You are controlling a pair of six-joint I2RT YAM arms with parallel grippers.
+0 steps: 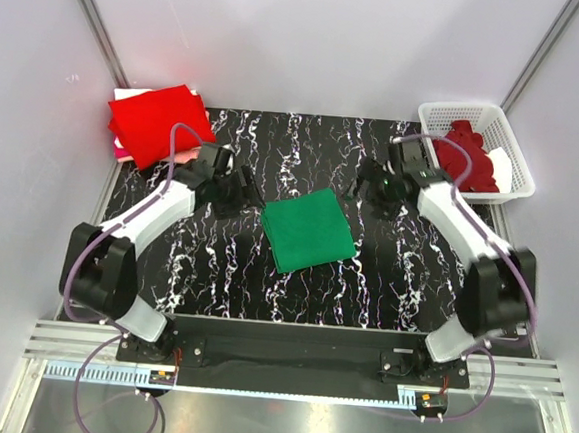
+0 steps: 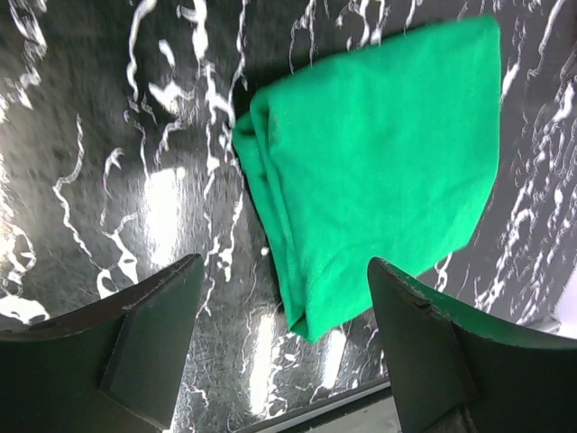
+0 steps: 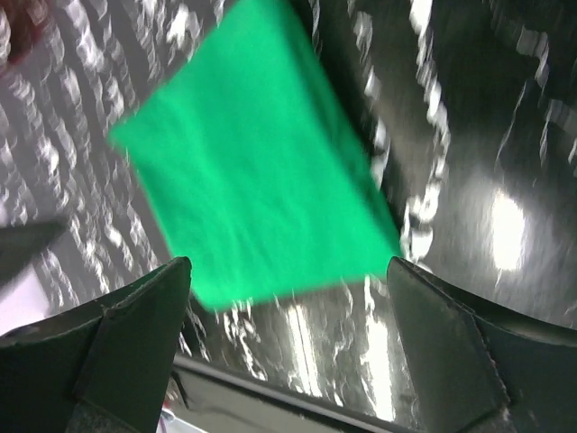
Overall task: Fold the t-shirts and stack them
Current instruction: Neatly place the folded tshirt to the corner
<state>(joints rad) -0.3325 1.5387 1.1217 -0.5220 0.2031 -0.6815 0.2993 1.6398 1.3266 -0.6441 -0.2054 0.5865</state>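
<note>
Between the two claws, on the black marbled table (image 1: 215, 271), lies the folded green t-shirt (image 1: 308, 230), flat and touched by neither.

The left claw (image 1: 241, 191) stands with its jaws spread wide and nothing in them. In its wrist view the left claw (image 2: 284, 347) hangs above bare tabletop, and the green t-shirt (image 2: 379, 171) lies ahead of it and off toward its right finger. The shirt's thick, layered fold edge faces this claw.

The right claw (image 1: 374, 191) is likewise wide apart and holds nothing. From the right claw (image 3: 288, 352) the green t-shirt (image 3: 252, 180) lies straight ahead, with one corner reaching nearly down between the fingers, though that view is blurred.

The packet is close to square, so it has no strong long axis. Its edges sit slightly skewed to the table's near edge, one side turned toward each claw. Both claws stand just beside it and about equally near.

Behind the left claw and to its outer side, the folded red t-shirt (image 1: 159, 123) lies on top of paler cloth, and I take that for the stack. Behind the right claw, the white basket (image 1: 433, 115) holds a crumpled maroon t-shirt (image 1: 470, 155).

My judgement is that the fold is done. If so, carrying the green packet to the stack falls to the left arm, which is nearer it, and the maroon t-shirt falls to the right.
</note>
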